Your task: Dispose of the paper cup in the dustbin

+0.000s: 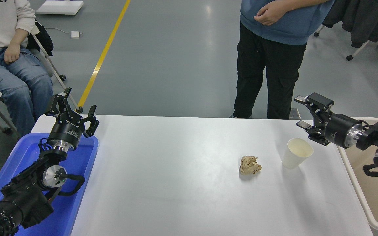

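The paper cup (296,153) stands upright toward the table's right edge, a crumpled paper ball (250,165) just beside it, and the right gripper (301,110) hovers spread wide and empty above the far right corner, near the cup but not touching. To my eye it should drop low and close around the cup's wall gently so it doesn't crush. Then it should carry the cup over the right edge into the dustbin (356,183); the left gripper (74,109) sits parked, fingers apart, over the blue tray (77,196) at the left edge.

White paper cup (296,153) with cream inside, tan paper ball (250,165), beige dustbin (356,183), bright blue tray (89,170), white table (176,183).
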{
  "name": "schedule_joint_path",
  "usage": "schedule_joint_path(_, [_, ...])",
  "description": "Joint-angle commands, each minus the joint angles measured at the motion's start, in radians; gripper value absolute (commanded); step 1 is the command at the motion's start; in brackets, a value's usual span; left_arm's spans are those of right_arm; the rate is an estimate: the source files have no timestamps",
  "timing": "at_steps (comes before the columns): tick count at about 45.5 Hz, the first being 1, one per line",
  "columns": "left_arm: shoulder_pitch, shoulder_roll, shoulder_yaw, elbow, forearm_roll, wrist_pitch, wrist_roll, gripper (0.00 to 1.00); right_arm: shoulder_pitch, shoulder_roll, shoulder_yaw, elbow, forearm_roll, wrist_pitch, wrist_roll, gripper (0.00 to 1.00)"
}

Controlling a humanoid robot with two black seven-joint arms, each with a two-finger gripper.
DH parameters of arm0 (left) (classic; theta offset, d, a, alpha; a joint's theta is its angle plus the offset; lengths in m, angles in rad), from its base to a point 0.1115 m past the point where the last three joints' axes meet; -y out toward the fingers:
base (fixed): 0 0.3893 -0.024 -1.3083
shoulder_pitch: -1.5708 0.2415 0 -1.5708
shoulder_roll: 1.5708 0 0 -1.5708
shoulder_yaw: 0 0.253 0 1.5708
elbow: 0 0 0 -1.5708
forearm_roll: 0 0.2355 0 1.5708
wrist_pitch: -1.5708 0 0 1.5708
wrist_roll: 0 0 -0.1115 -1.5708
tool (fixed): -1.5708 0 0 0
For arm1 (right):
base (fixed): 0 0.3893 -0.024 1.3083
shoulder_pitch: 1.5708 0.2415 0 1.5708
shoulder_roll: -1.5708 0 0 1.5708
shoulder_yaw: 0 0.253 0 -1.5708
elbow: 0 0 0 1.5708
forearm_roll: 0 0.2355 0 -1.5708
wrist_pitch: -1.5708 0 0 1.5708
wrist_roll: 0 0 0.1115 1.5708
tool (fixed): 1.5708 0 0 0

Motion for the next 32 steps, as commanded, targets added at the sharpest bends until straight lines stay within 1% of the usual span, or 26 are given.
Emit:
schedule_joint_path(1, [0.001,0.0,0.0,0.0,0.001,0.0,0.0,1.0,0.046,-0.055,-0.096,0.023,-0.182,0.01,0.0,1.0])
schedule_joint_path(4, [0.001,0.0,0.0,0.0,-0.001,0.0,0.0,1.0,0.074,-0.056,-0.135,0.008,-0.241,0.01,0.0,1.0])
schedule_joint_path(9, [0.001,0.0,0.0,0.001,-0.001,0.0,0.0,1.0,0.112,-0.053,-0.188,-0.026,-0.294,0.012,0.0,1.0])
schedule_joint_path(16, [0.001,0.0,0.0,0.0,-0.001,0.0,0.0,1.0,0.184,-0.037,-0.309,-0.102,-0.301,0.013,0.0,1.0])
schedule_joint_path(20, [0.001,0.0,0.0,0.0,0.001,0.0,0.0,1.0,0.213,0.008,-0.388,-0.138,-0.301,0.012,0.002,1.0])
schedule_joint_path(32, [0.001,0.0,0.0,0.0,-0.001,0.0,0.0,1.0,0.224,0.068,-0.466,-0.165,-0.32,0.007,0.008,1.0])
